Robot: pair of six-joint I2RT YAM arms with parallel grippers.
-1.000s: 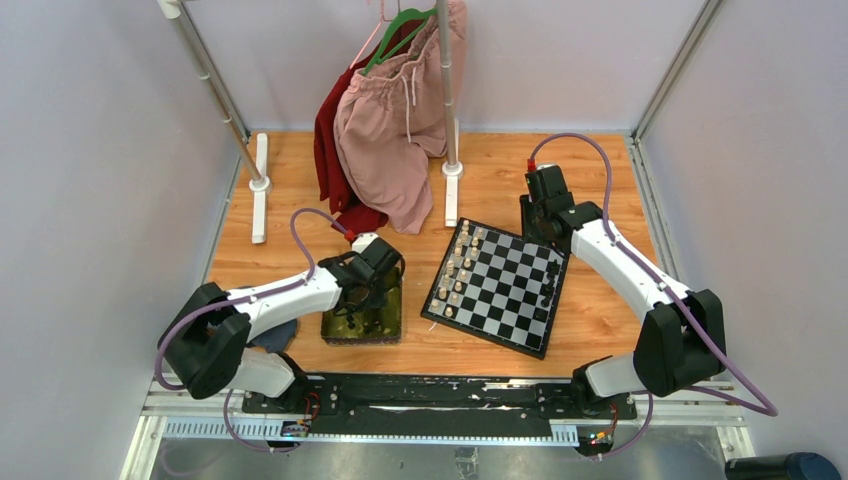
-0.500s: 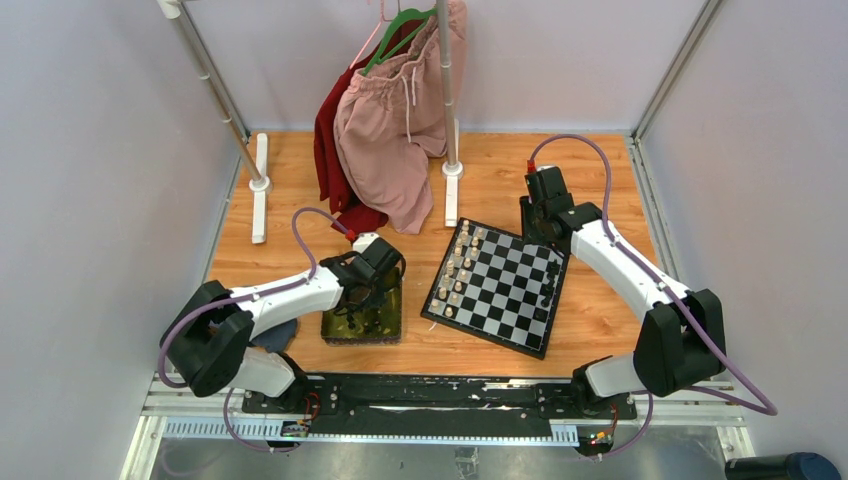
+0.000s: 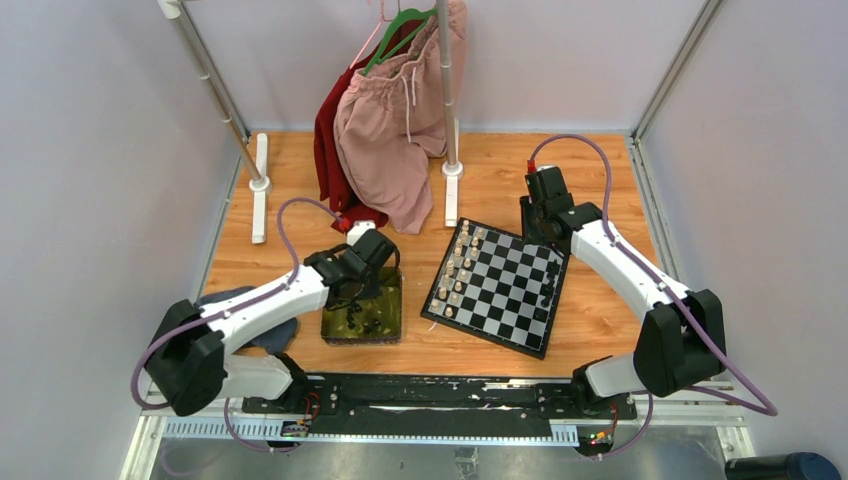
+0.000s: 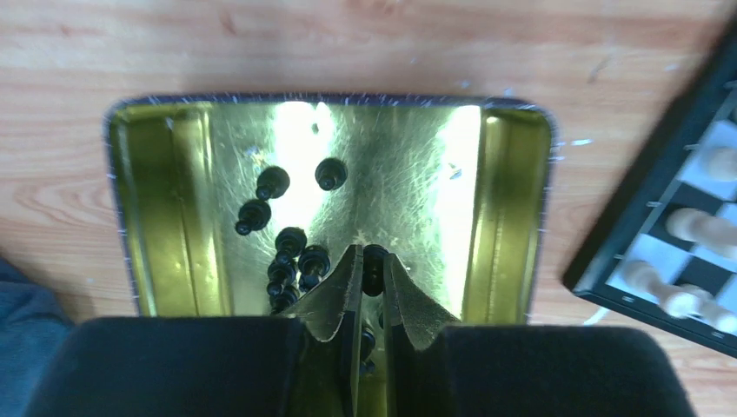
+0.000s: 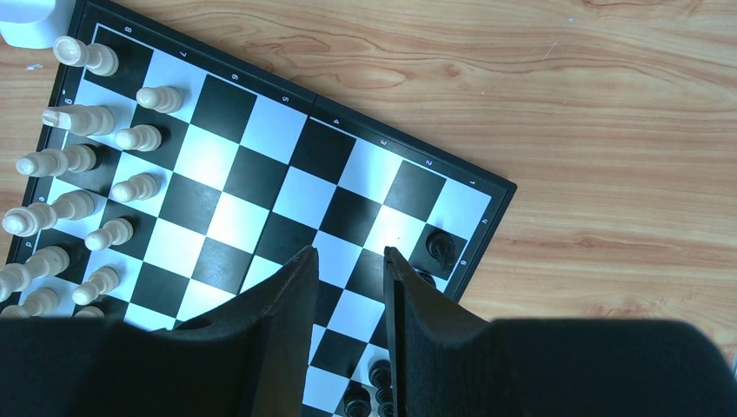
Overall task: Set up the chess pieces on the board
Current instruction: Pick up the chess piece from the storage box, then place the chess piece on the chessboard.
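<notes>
Left gripper [image 4: 371,254] jaws nearly closed, pinching one black chess piece [image 4: 375,272] at tips, low in yellow-green tray [image 4: 508,200]. Other black pieces [image 4: 291,243] just left of jaws. Board [image 3: 505,290] lies right of tray. Right gripper [image 5: 348,256] half open, empty, over board.

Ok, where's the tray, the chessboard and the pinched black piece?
tray [image 4: 156,208], left wrist view, its left wall.
chessboard [image 5: 304,195], right wrist view, bare light square.
black piece [image 4: 375,261], left wrist view, its visible part.
</notes>
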